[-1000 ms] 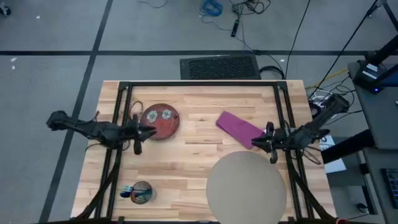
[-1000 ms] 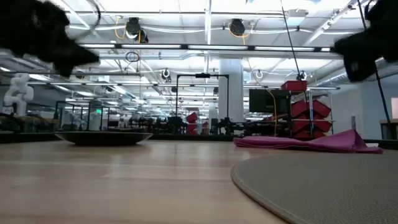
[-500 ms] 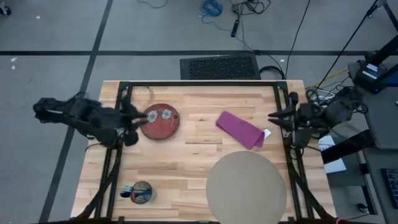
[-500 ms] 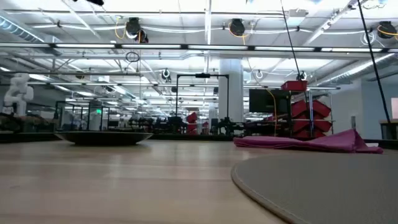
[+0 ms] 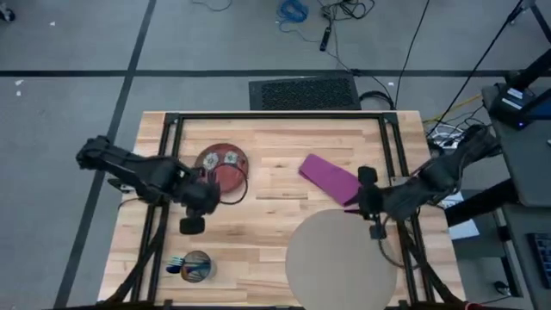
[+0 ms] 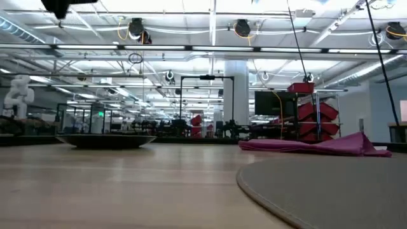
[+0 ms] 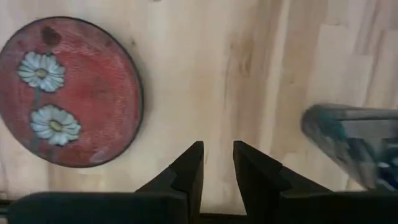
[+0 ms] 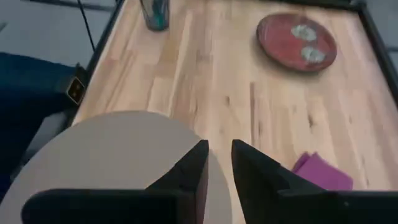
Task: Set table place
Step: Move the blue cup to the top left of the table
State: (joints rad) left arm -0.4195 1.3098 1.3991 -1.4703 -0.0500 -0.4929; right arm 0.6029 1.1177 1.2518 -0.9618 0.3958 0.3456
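While both claws stand narrowly parted, the glass [image 5: 196, 266] holds perhaps cutlery, blurred.

We see the red plate [image 5: 225, 168] only in part from above, its near left side covered by the left arm [image 5: 146, 176]. The round mat [image 5: 340, 258] runs off the bottom edge there, and the right arm [image 5: 413, 191] hides a corner of the purple napkin [image 5: 331, 177]. We cannot make out what the glass [image 5: 195, 266] holds; in the left wrist view the glass [image 7: 356, 144] is smeared and cut by the edge. In the right wrist view the napkin [image 8: 323, 172] is cut off at the bottom.
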